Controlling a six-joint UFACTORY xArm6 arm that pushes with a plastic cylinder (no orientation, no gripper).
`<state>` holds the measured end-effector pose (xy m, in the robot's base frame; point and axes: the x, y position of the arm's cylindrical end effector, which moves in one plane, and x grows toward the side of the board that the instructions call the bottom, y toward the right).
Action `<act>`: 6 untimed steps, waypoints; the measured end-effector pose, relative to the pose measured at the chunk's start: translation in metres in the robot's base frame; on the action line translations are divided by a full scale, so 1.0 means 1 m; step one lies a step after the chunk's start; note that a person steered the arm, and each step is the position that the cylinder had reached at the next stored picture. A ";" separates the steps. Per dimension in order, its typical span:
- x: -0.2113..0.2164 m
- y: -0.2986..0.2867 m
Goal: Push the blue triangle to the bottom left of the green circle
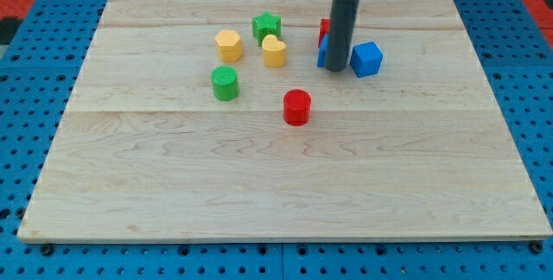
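Claw-less, my tip (336,68) hides blue triangle (321,55) beside blue cube (366,59).

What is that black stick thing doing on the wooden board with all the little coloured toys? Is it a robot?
Yes, it is a robot arm, seen by one camera looking down at the wooden board from the front. The arm has no hand. It ends in a dark rod, and my tip slides over the board and pushes blocks. It holds nothing.

Right now my tip sits near the view's top right, just left of the blue cube. Behind the rod peek a red block and a blue block, mostly hidden, so their shapes are hard to tell; the blue one is probably the blue triangle I am meant to push.

Further left are a green star, a yellow hexagon, a yellow heart, the green circle and a red cylinder.
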<state>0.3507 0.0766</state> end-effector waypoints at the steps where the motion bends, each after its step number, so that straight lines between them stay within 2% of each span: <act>1: -0.022 0.013; 2: -0.072 0.012; 3: -0.076 -0.015; 4: -0.063 0.017; 5: -0.060 -0.003; 6: -0.070 -0.104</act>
<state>0.2812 -0.0277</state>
